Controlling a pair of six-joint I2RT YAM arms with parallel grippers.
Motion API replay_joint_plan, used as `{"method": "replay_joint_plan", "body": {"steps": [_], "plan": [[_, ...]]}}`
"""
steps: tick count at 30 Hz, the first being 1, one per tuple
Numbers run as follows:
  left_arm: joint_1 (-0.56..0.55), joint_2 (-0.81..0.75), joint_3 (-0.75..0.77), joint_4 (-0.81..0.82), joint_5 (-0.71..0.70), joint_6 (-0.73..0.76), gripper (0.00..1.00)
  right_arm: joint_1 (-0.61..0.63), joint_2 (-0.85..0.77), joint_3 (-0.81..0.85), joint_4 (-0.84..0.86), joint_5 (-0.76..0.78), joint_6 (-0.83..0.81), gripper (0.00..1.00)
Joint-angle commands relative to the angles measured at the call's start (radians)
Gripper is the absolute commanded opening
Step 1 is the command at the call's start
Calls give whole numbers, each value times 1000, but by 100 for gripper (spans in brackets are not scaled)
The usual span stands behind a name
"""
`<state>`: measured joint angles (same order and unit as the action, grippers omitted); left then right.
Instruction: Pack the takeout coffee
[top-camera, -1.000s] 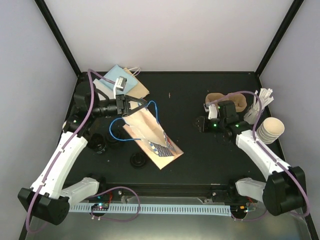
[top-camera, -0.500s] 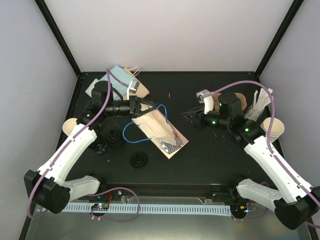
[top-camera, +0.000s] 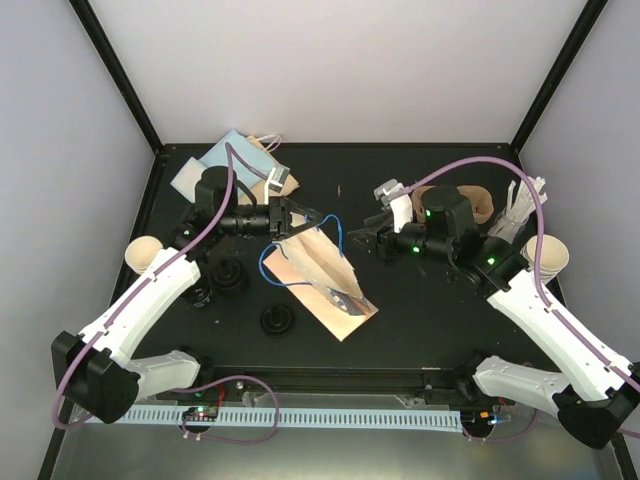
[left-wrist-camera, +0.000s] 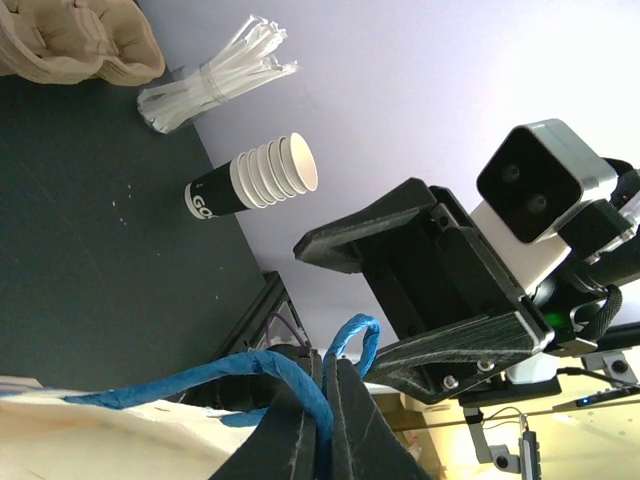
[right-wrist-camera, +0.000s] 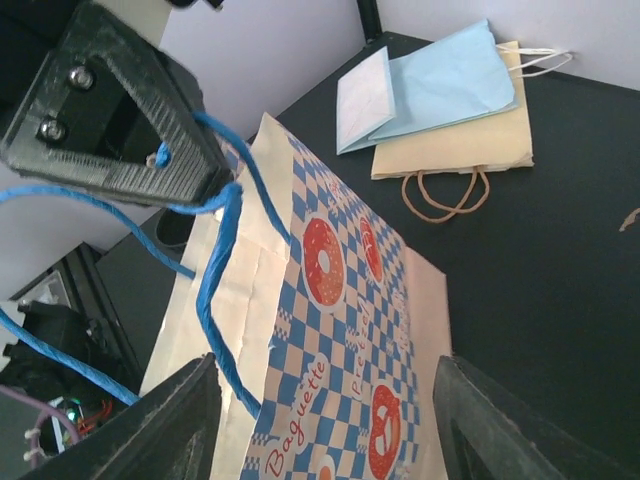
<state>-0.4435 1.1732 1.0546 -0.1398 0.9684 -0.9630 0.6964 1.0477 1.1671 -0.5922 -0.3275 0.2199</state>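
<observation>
My left gripper is shut on the blue cord handle of the blue-checked paper bag, lifting that end off the table. My right gripper hangs open just right of the bag's raised mouth, and its fingers straddle the printed side without touching it. The takeout coffee lies apart. A stack of cream paper cups and the brown pulp tray are at the right. One cup is at the left, with black lids near the front.
White stir sticks stand beside the cup stack. Flat light-blue and tan bags lie at the back left corner. Another black lid sits under the left arm. Black frame posts border the table.
The right gripper has swung left from the pulp tray to the bag's mouth and opened wider. The left gripper has carried the handle rightward, and the bag has slid with it.
</observation>
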Motion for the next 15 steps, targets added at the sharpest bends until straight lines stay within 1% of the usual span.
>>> {"method": "replay_joint_plan", "body": {"steps": [1,4,7,9,15], "plan": [[-13,-1,4,55,-13,-11,2,7,0,36,-1,63,-16,63],[-15,1,5,56,-13,-12,2,7,-15,21,29,85,-21,65],[-16,2,4,58,-12,-11,2,7,-32,18,34,87,-49,72],[-18,4,2,57,-13,-11,2,7,-29,31,15,69,-79,74],[-26,14,2,69,-13,-14,1,13,14,78,-49,21,-121,75]]}}
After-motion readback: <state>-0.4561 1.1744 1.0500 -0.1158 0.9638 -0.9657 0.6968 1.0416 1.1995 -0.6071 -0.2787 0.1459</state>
